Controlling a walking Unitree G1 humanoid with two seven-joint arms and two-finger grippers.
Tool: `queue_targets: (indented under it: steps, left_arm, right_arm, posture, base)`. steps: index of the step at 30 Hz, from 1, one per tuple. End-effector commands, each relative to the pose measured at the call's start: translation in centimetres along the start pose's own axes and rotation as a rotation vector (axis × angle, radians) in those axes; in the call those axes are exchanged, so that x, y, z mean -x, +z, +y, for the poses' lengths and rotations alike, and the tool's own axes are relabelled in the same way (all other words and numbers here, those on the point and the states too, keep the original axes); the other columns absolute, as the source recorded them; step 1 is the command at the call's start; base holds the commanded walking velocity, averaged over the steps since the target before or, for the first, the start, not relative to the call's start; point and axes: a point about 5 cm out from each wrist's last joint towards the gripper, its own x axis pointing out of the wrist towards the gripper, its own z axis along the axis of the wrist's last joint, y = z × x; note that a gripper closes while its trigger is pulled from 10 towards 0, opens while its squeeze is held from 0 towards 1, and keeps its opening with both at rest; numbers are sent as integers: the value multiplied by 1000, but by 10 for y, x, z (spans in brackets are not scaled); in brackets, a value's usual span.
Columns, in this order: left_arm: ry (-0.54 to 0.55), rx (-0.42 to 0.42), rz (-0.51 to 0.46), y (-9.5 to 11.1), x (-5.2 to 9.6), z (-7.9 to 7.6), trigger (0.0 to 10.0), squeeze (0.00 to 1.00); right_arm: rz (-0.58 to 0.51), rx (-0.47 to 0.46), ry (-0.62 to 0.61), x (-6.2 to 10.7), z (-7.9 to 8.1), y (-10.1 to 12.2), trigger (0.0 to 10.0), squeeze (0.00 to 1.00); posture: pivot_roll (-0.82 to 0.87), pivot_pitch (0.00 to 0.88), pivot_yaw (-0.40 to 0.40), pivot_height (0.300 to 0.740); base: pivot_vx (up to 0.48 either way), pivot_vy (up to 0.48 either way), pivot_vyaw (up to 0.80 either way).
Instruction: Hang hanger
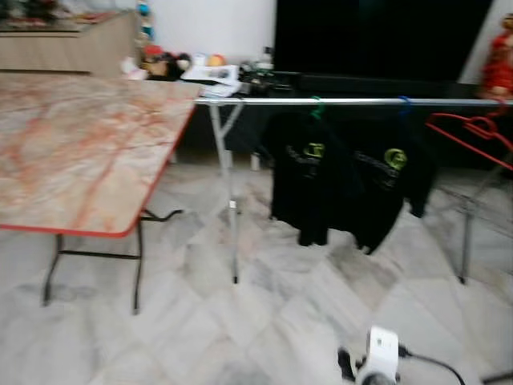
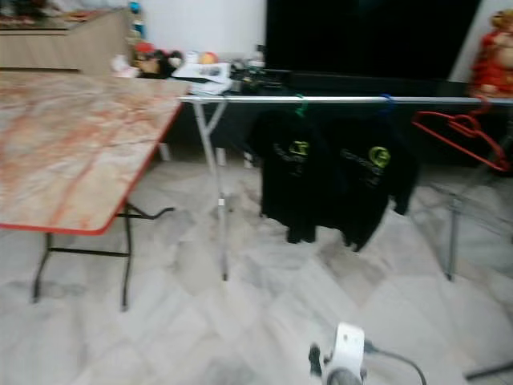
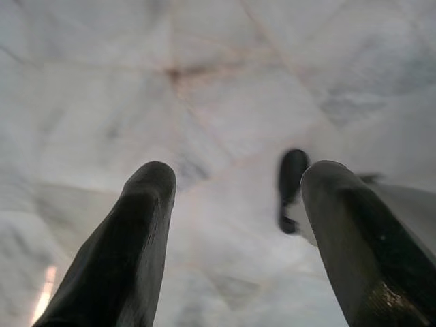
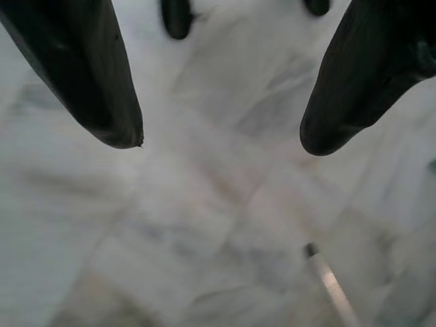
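Clothes rack in front, both tools empty

A marble-patterned table (image 1: pixel 80 152) stands left; the rack rail (image 1: pixel 353 102) crosses far, carrying two black shirts (image 1: pixel 345 172) and, at its right end, a red hanger (image 1: pixel 473 128) that seems already hung. The left tool (image 3: pixel 235 204) and right tool (image 4: pixel 221 136) are spread over the floor (image 1: pixel 264 321), holding nothing.

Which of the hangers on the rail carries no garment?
The red hanger, at the robot's right end of the metal rail, is bare. The green-hooked hanger and the blue-hooked hanger each hold a black shirt.
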Motion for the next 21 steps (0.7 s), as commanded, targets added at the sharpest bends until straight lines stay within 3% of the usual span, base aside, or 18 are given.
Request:
queue_targets:
  steps: [1,11,15,16,17,21]
  left_arm:
    - [-9,5,18,-6,1,0,10000,0]
    - [-4,16,55,-21,6,7,10000,0]
    - [4,-13,65,-31,9,12,10000,0]
    - [7,-12,66,-34,11,15,10000,0]
    - [7,-15,66,-35,12,16,10000,0]
    - [0,-70,85,-40,15,24,10000,0]
  right_arm:
    - [56,-6,-21,2,-8,-15,10000,0]
    - [101,-25,-35,5,-11,-30,10000,0]
    - [123,10,-21,8,-14,-41,10000,0]
    - [158,27,-20,16,-20,-67,10000,0]
    - [171,36,-19,19,-22,-76,10000,0]
    - [169,-5,-24,22,-18,-83,10000,0]
  posture:
    - [111,0,-4,740]
    - [115,9,6,740]
    - [125,37,0,740]
    - [137,52,18,740]
    - [134,52,22,740]
    - [97,52,36,740]
  base:
    - [0,0,0]
    - [0,0,0]
    - [0,0,0]
    - [0,0,0]
    - [0,0,0]
    - [0,0,0]
